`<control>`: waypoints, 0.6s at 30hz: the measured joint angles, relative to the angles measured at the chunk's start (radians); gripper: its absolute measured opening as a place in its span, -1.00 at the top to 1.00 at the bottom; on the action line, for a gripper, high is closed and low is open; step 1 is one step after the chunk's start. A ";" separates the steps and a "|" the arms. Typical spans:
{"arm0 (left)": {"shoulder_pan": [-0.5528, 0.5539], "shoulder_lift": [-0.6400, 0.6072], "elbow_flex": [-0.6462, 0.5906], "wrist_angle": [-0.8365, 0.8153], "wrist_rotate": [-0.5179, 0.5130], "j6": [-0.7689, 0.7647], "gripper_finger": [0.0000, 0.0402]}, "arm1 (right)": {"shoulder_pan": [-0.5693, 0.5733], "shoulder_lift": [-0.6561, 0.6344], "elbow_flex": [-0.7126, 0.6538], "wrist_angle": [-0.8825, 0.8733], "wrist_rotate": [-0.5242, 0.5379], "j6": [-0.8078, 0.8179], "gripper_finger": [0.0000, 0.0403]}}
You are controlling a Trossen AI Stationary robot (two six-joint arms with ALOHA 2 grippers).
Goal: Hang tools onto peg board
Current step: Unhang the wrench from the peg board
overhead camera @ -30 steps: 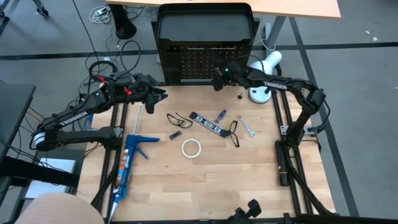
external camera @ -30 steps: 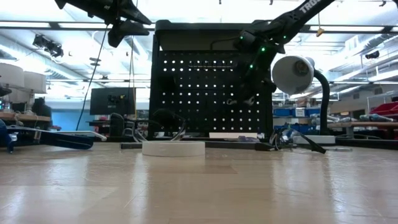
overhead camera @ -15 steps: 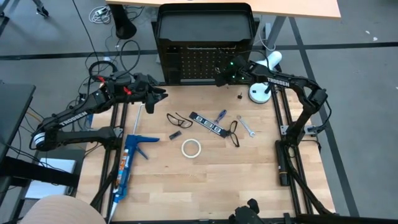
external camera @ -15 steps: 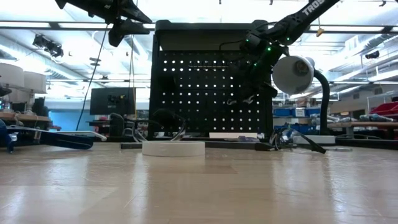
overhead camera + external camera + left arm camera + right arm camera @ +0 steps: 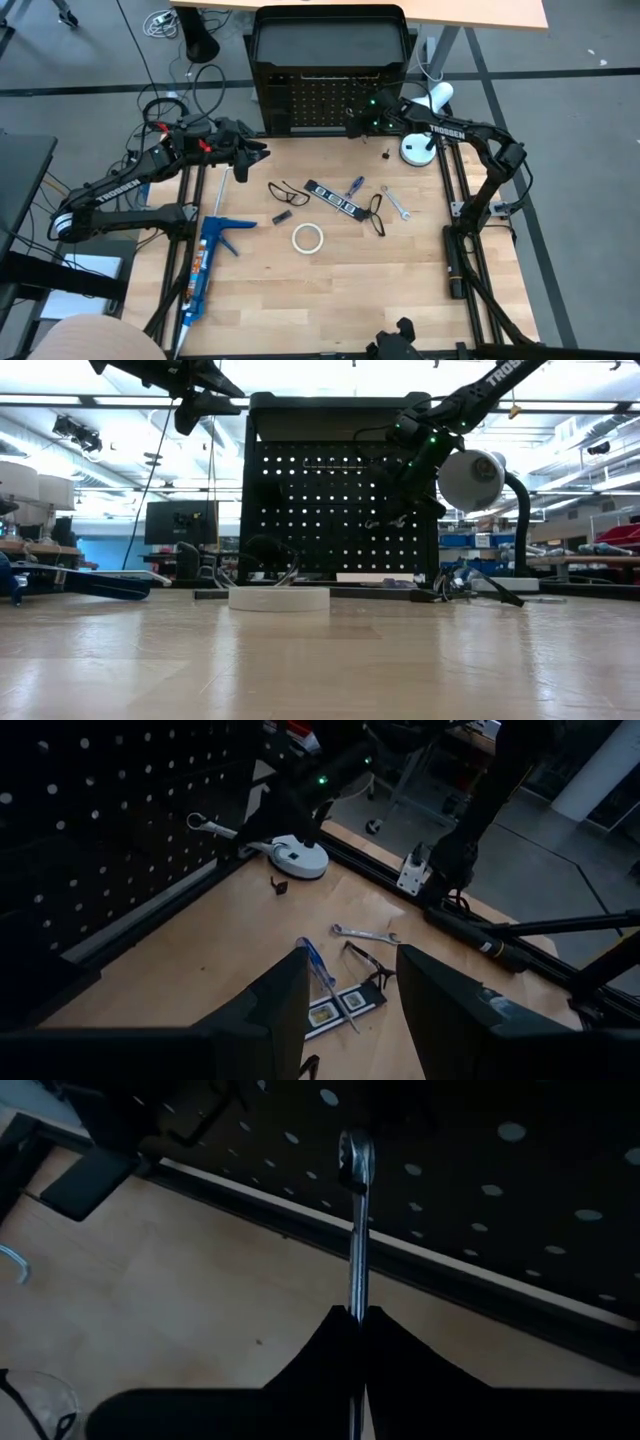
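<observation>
Up at the peg board (image 5: 320,100), right gripper (image 5: 352,118) jaws pinch a wrench (image 5: 354,1220); left gripper (image 5: 258,152) jaws gape.

Setting: a robotics lab or workshop, probably open-plan. The low view shows ceiling strip lights (image 5: 90,400), a monitor (image 5: 178,523) and cluttered benches (image 5: 590,550) beyond the wooden table (image 5: 320,650). The high view shows grey floor, loose cables (image 5: 165,100) and a tan desk edge (image 5: 480,12). Just behind the right gripper (image 5: 352,118) stands the peg board (image 5: 330,95); a white desk lamp (image 5: 425,110) sits beside it.
</observation>
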 joint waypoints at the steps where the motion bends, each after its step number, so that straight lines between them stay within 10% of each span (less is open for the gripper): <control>1: 0.000 0.000 0.000 0.000 0.000 0.000 0.22 | 0.002 0.000 0.000 0.000 0.008 -0.006 0.90; 18: 0.000 0.000 0.000 0.000 -0.001 0.004 0.22 | 0.070 -0.012 -0.001 -0.015 0.240 -0.242 0.90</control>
